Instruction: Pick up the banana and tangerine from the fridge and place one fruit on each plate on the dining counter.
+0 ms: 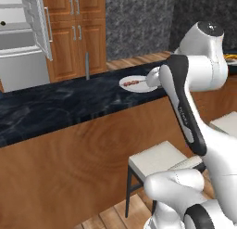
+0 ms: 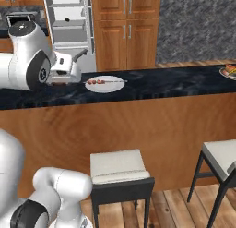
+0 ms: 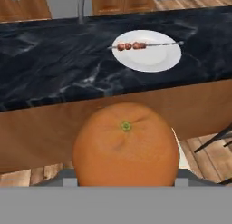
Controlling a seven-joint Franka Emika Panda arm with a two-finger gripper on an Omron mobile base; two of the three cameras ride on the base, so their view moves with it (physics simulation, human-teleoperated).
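claw: pinching round bright-orange tangerine (image 3: 126,143)
handling: light, firm, rolls; hold across middle
target: white round plate (image 3: 147,51), ahead of tangerine

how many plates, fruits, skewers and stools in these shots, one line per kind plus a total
plates: 2, the near plate and a far plate at the counter's end
fruits: 1, the tangerine in the gripper
skewers: 1, the skewer on the near plate
stools: 2, stool and stool
total: 6
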